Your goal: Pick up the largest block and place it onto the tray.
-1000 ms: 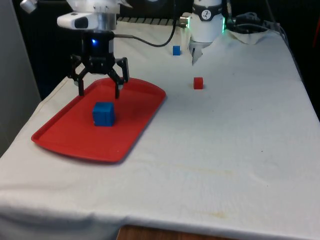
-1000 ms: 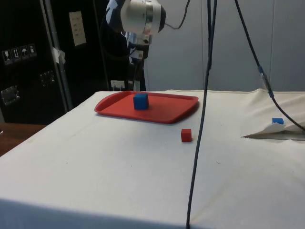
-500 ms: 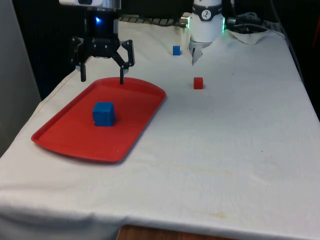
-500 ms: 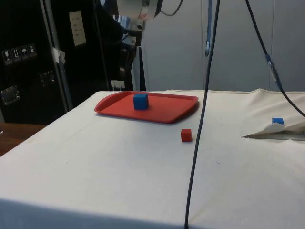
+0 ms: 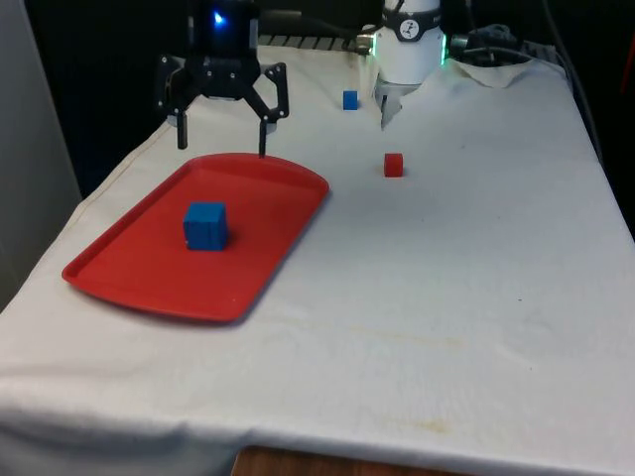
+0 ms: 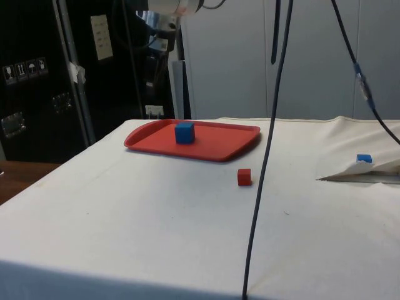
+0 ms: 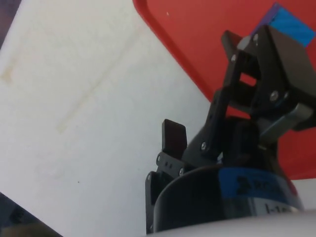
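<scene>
Blue block [image 5: 205,225] flat on red tray [image 5: 139,278], edges askew; tool [image 5: 223,147] spread, empty, above.

Gripper [image 5: 222,140] raised, hanging above red tray near front view's left corner. Fingers [image 5: 182,130] spread wide, pointing down at a slant, holding nothing. Wrist tilted, arm running up out of frame.

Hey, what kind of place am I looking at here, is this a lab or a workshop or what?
Most likely a robotics lab: a table under a white cloth, a red tray holding a blue block, small loose blocks, hanging cables and dark cabinets behind.
</scene>
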### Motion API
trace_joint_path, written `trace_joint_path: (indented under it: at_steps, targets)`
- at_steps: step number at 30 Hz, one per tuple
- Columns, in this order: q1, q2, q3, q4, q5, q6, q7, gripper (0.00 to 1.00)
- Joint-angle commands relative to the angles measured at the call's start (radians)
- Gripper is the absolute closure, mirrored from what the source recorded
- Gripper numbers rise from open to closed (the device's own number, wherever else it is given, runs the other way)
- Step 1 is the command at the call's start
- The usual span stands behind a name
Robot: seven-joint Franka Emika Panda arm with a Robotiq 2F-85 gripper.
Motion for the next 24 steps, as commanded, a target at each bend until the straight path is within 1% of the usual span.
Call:
trace_joint_path:
  at_steps: [1, 5, 6, 7, 8, 9, 10, 11, 14, 15, 16, 17, 18, 23, 24]
  targets:
    - [0.021, 0.0, -0.012, -0.008, -0.015, 0.008, 0.016, 0.0]
    - [0.038, -0.003, -0.013, -0.006, -0.043, 0.011, 0.041, 0.0]
    - [0.02, -0.005, 0.0, 0.003, -0.032, 0.005, 0.029, 0.0]
    - [0.042, -0.003, -0.014, -0.004, -0.051, 0.012, 0.049, 0.0]
    - [0.049, -0.003, -0.014, -0.003, -0.064, 0.013, 0.06, 0.0]
    - [0.049, -0.003, -0.014, -0.003, -0.064, 0.013, 0.06, 0.0]
    - [0.052, -0.004, -0.014, -0.001, -0.072, 0.013, 0.068, 0.0]
    - [0.06, -0.004, -0.014, 0.001, -0.089, 0.014, 0.083, 0.0]
    - [0.07, -0.003, -0.014, 0.006, -0.114, 0.015, 0.106, 0.0]
    - [0.053, -0.006, 0.0, 0.013, -0.104, 0.012, 0.094, 0.0]
    - [0.056, -0.006, 0.0, 0.015, -0.113, 0.012, 0.103, 0.0]
    - [0.078, -0.002, -0.012, 0.013, -0.138, 0.015, 0.129, 0.0]
    - [0.081, -0.002, -0.011, 0.015, -0.147, 0.014, 0.137, 0.0]
    - [0.09, 0.002, -0.002, 0.029, -0.181, 0.013, 0.175, 0.0]
    - [0.079, -0.006, 0.007, 0.031, -0.178, 0.012, 0.167, 0.0]
